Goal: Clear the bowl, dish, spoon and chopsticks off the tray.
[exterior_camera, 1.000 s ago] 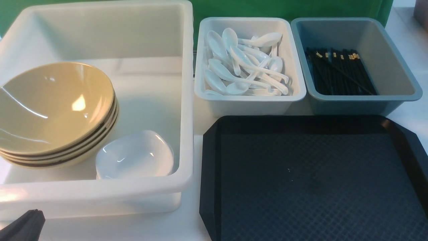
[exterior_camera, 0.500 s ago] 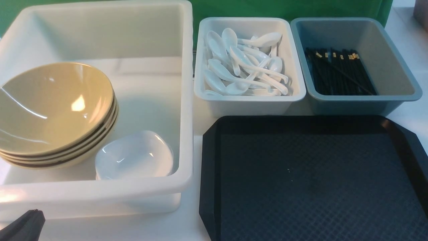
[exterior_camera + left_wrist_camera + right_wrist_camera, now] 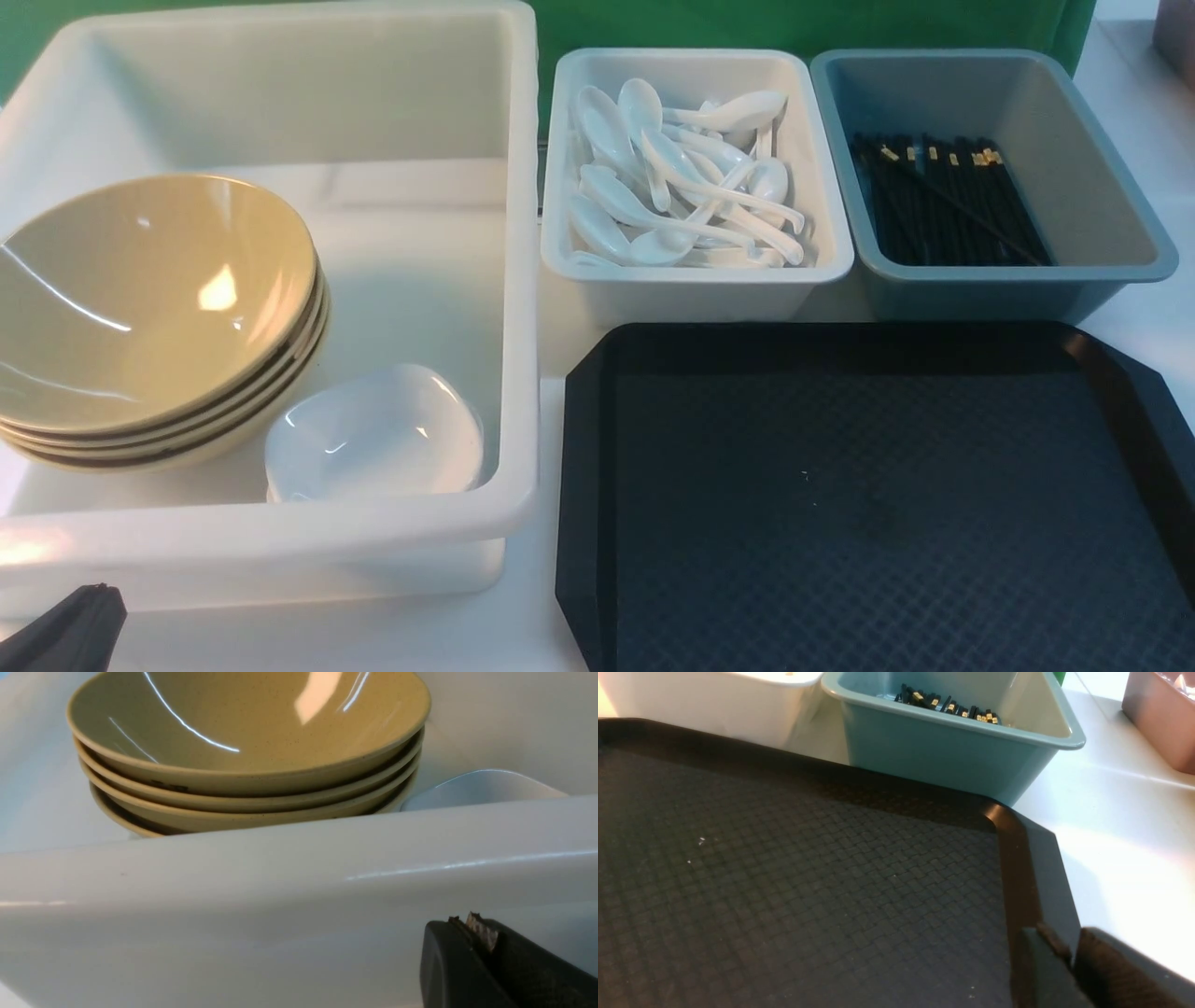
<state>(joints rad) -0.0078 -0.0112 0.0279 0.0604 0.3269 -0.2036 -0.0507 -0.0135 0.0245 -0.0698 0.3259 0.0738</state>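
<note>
No text, label, brand, number or sign can be read on anything in these views

A white surface [image 3: 532, 644] is seen carrying several things directly. A large white tub [image 3: 280, 551] is set at the left. Behind, a smaller white tub [image 3: 695, 294] and a grey-blue tub [image 3: 980, 294] are placed side by side. The black tray [image 3: 583, 485] is laid just in front of those two.
</note>
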